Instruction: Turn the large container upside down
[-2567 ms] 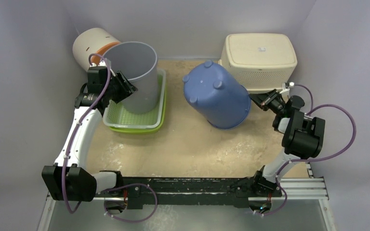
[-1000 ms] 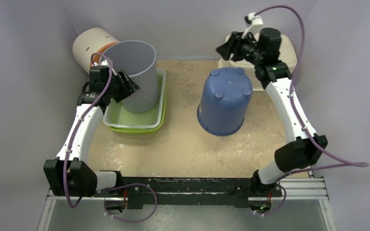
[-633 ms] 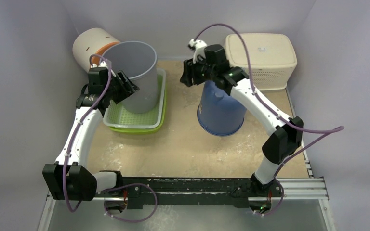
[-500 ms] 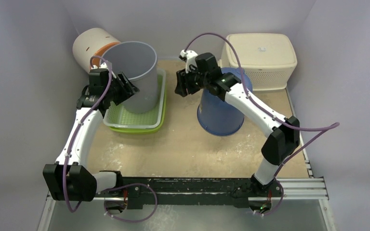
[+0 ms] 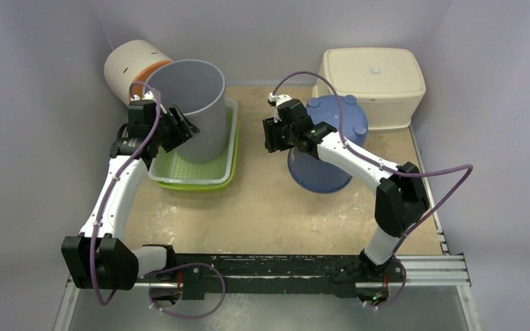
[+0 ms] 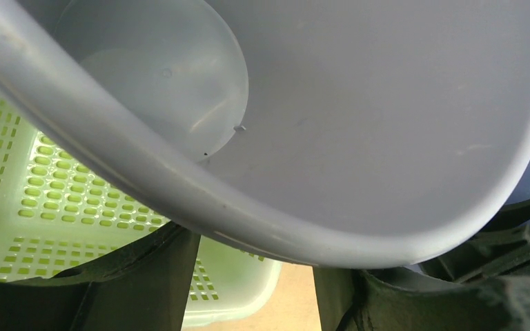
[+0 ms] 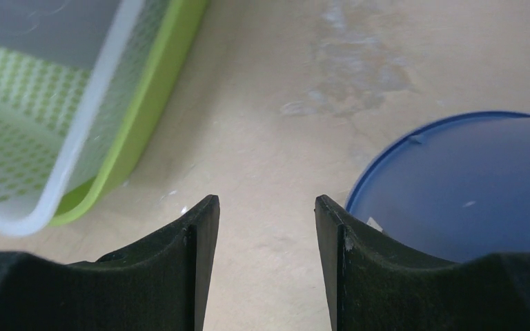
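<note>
The large blue container (image 5: 324, 160) stands bottom up on the table, its round feet on top; its rim shows at the right of the right wrist view (image 7: 469, 193). My right gripper (image 5: 270, 134) hangs just left of it, open (image 7: 266, 207) over bare table with nothing between its fingers. A grey bin (image 5: 200, 89) stands upright in a green tray (image 5: 193, 172). My left gripper (image 5: 179, 124) sits against the bin's near-left wall below the rim (image 6: 255, 241), jaws apart, fingertips hidden behind the rim.
A cream lidded basket (image 5: 373, 79) stands at the back right. A white cylinder with an orange band (image 5: 128, 65) leans in the back left corner behind the grey bin. Pale grey walls close in three sides.
My right arm has swung from the back right to the left side of the blue container. The blue container, tilted earlier, now stands bottom up and has shifted slightly right. The left arm has stayed put.
</note>
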